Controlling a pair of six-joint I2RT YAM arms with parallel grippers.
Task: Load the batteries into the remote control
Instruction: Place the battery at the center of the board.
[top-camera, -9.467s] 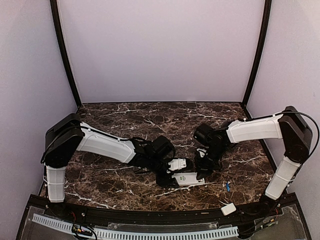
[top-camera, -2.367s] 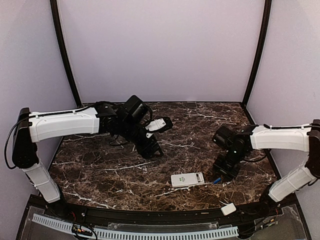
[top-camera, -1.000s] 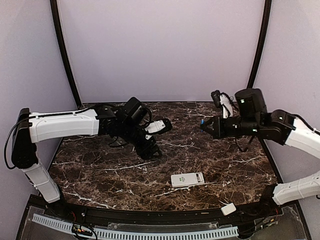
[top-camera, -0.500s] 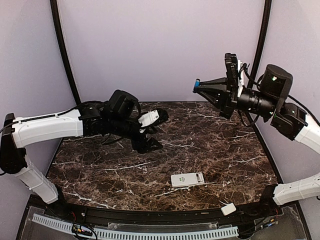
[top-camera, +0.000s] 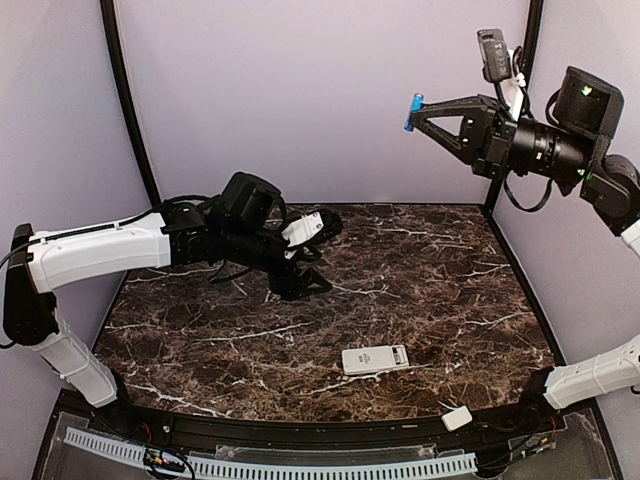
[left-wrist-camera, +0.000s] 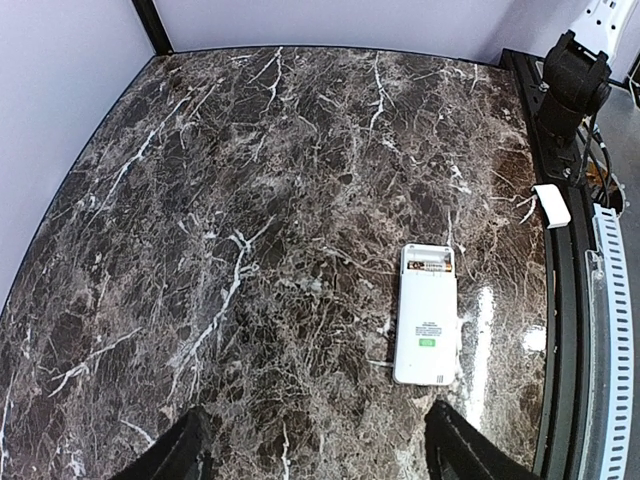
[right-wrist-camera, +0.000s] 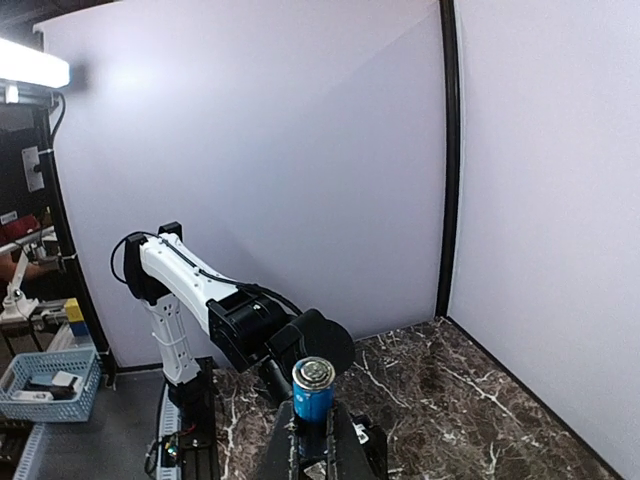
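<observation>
The table (top-camera: 450, 290) carries the remote control (top-camera: 375, 358) near its front edge, slightly right of centre. It lies back-side up with the battery bay (left-wrist-camera: 428, 265) uncovered at its right end; whether a cell already sits in the bay cannot be told. The left arm (top-camera: 100, 255) reaches over the far left of the table. The left gripper (top-camera: 300, 285) hangs there with its jaws spread and holds nothing, well apart from the remote control. The right arm (top-camera: 560, 150) is raised high at the far right. The right gripper (top-camera: 415, 112) is clamped on one blue battery (right-wrist-camera: 313, 388), well above the table. The loose white cover (top-camera: 457, 418) rests on the near right rim. The step in hand appears to be lifting the battery away from the bay.
</observation>
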